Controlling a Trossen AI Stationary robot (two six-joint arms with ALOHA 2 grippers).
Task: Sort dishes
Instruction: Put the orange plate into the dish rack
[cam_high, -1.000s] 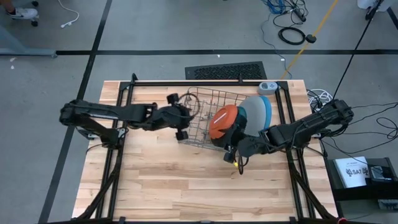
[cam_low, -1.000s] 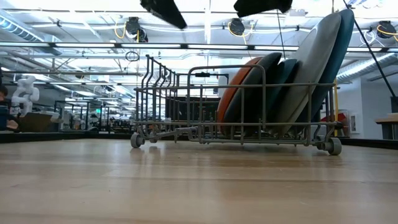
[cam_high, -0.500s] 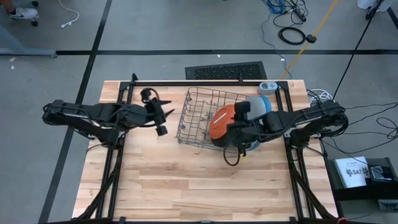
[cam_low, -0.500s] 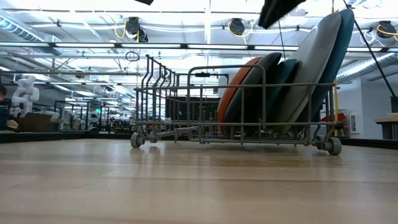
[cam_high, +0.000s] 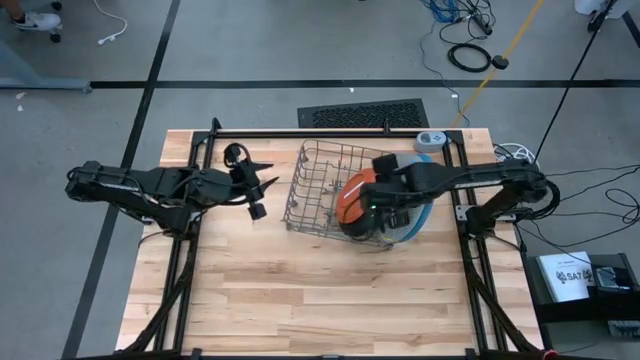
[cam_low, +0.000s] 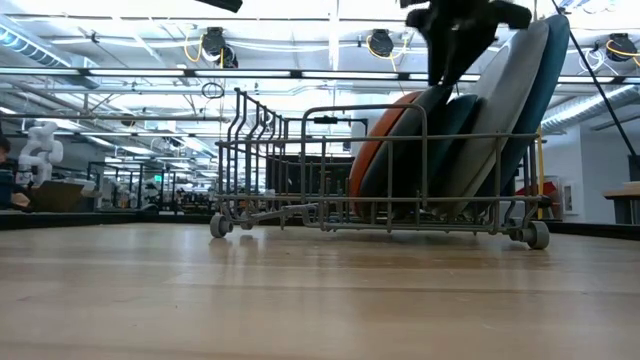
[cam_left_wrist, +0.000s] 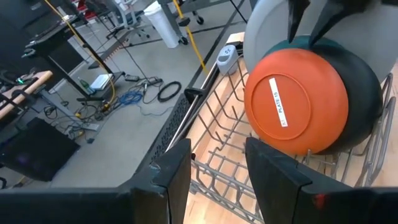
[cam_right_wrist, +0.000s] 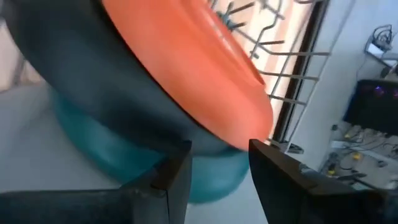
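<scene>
While the pale wooden slat table (cam_high: 300, 290) is carrying everything, the grey wire dish rack (cam_high: 318, 185) is sitting near its far edge, and the stack of round flat plates is standing on edge in the rack's right end. Going by size, the big grey plate (cam_low: 500, 110) and the blue plate (cam_low: 550, 80) behind it are leaning at the back, the black plate (cam_left_wrist: 364, 106) and a teal plate (cam_right_wrist: 93, 143) are nesting in the middle, and the small orange plate (cam_left_wrist: 295, 102) is facing the empty slots at the front.

Reaching in from the right, the right gripper (cam_high: 385, 197) is hovering directly over the plate rims, its jaws standing apart and empty, straddling the edges of the black and orange plates in its wrist view. To my eye the step in hand is picking one plate out of the pack, so it should be settling one finger on each face of a single rim, squeezing only once both are seated, then lifting straight up so the neighbours are not dragged or tipped against the wires.

Parked off the rack's left side, the left gripper (cam_high: 252, 185) is waiting with its jaws parted and nothing between them.
</scene>
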